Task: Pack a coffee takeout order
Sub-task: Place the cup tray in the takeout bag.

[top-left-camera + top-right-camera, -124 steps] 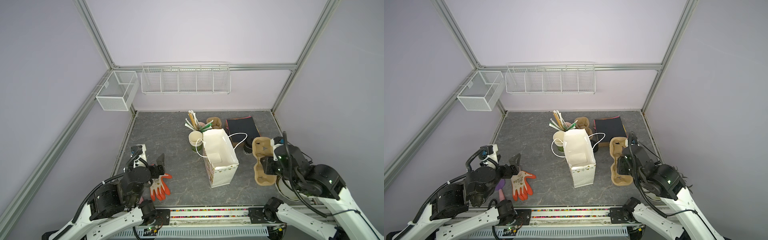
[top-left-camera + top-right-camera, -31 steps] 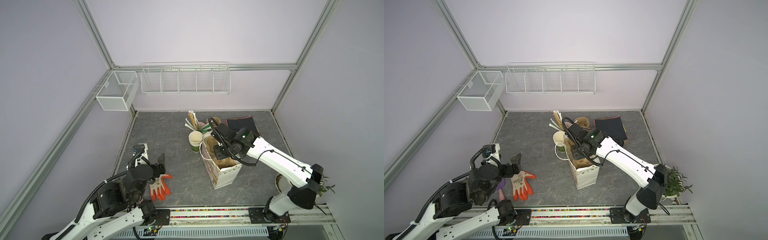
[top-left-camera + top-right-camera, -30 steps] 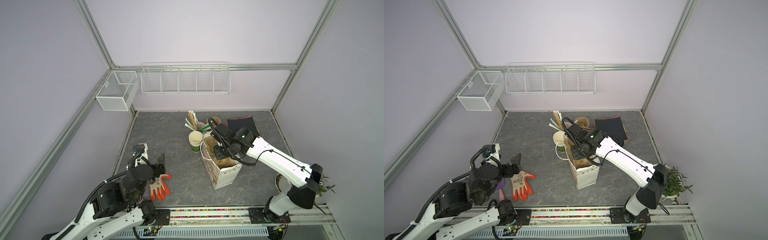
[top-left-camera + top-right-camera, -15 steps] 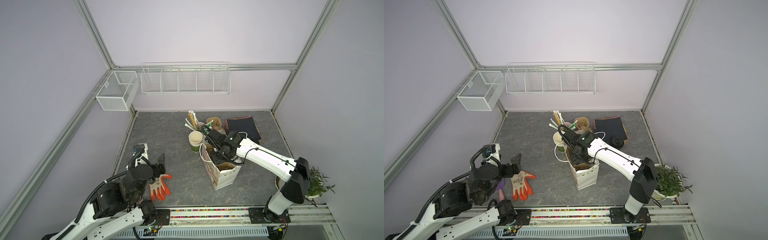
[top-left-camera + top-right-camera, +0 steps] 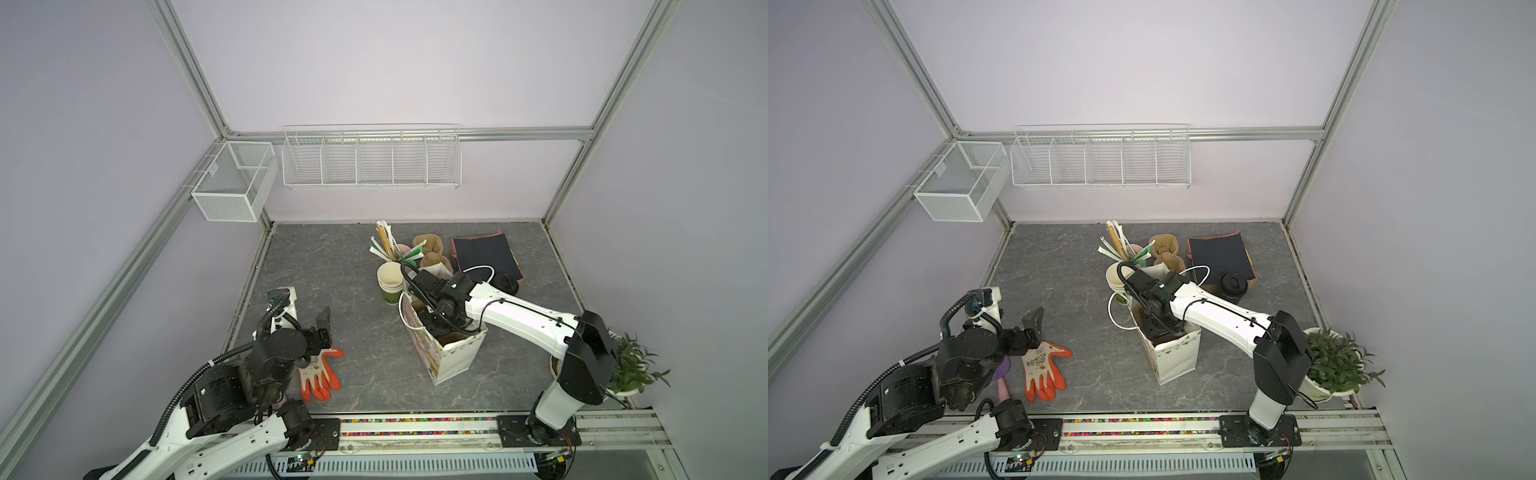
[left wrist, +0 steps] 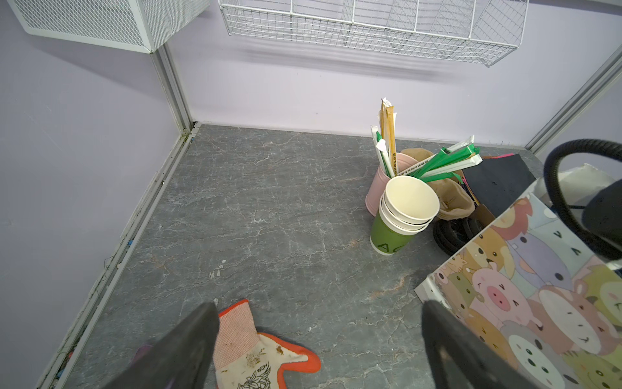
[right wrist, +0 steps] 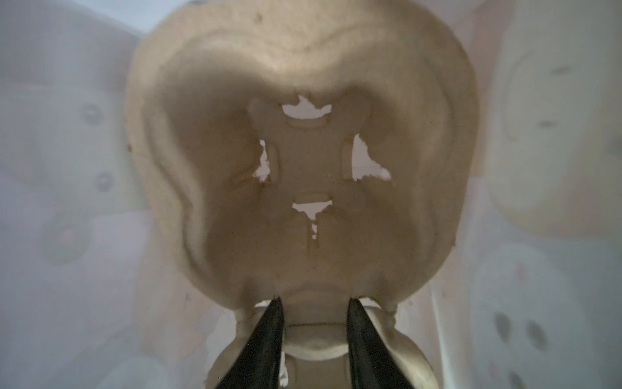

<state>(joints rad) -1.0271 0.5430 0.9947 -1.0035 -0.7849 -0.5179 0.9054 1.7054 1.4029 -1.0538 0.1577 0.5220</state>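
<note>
The carrier (image 7: pixel 303 202) sits down inside the bag (image 5: pixel 455 361). My right pincer (image 7: pixel 314 301) is closed on its middle ridge, one tip on each side. In the right wrist view the carrier's rim runs almost to the bag's walls on both sides, so I have little free room there.

The desk (image 5: pixel 332 270) is bare in its back left part. The bag stands upright right of centre with its rim open, and its white cord handles (image 5: pixel 484 270) loop outward. My right arm reaches in over the rim, which hides the pincer in both top views.

The black sheet (image 5: pixel 486 253) lies flat in the back right corner, close to the side rail. A glove (image 5: pixel 320 374) lies near the front left edge.

The black cup (image 5: pixel 1231 286) stands upright, lidded, at the sheet's near edge, just behind the bag. The cream cups (image 5: pixel 390 280) stand just beside the bag's back left corner.

My left pincer (image 6: pixel 318 308) hangs spread wide and holds nothing. It is above the glove's cuff, well apart from the bag.
</note>
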